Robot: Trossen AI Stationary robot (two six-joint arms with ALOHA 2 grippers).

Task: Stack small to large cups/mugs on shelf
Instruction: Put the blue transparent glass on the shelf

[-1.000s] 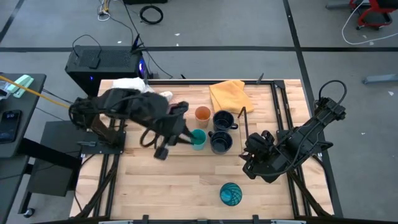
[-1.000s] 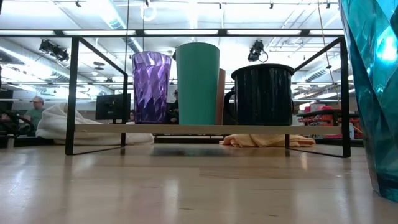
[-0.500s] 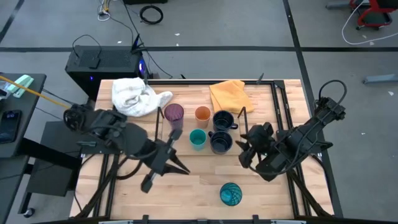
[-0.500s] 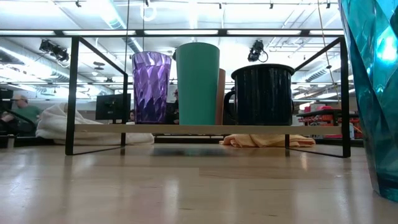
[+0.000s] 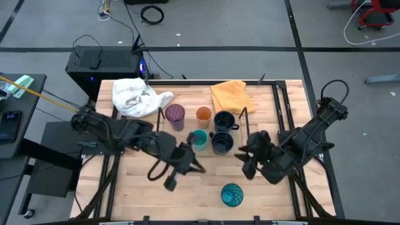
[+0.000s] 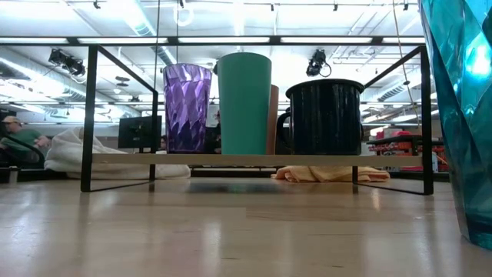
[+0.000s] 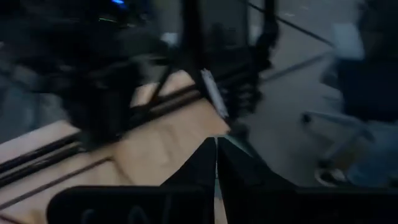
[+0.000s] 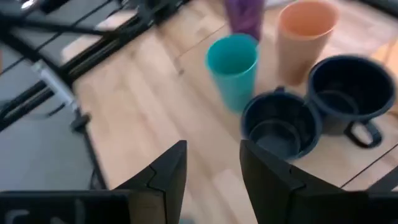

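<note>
The patterned cup [image 5: 232,195] stands alone on the desk [image 5: 187,187] near its front edge, well apart from the shelf [image 5: 244,115] and the five cups already grouped there; it lies between the two arms, and both grippers sit on the shelf side of it, the left gripper [image 5: 177,172] off to one side and the right gripper [image 5: 249,164] off to the other; the right one looks slightly the nearer, though the margin is small; the cup stands upright, mouth up, so its long axis is vertical; it is teal-blue with a faceted, dark-lined surface, wider than the small teal cup [image 5: 199,139] on the shelf; in the left wrist view the left jaws appear closed together and hold nothing; in the right wrist view the right jaws stand apart with bare desk between them, also empty, facing the two dark mugs [image 8: 311,112], the orange cup [image 8: 306,31] and the purple tumbler [image 8: 244,15].
</note>
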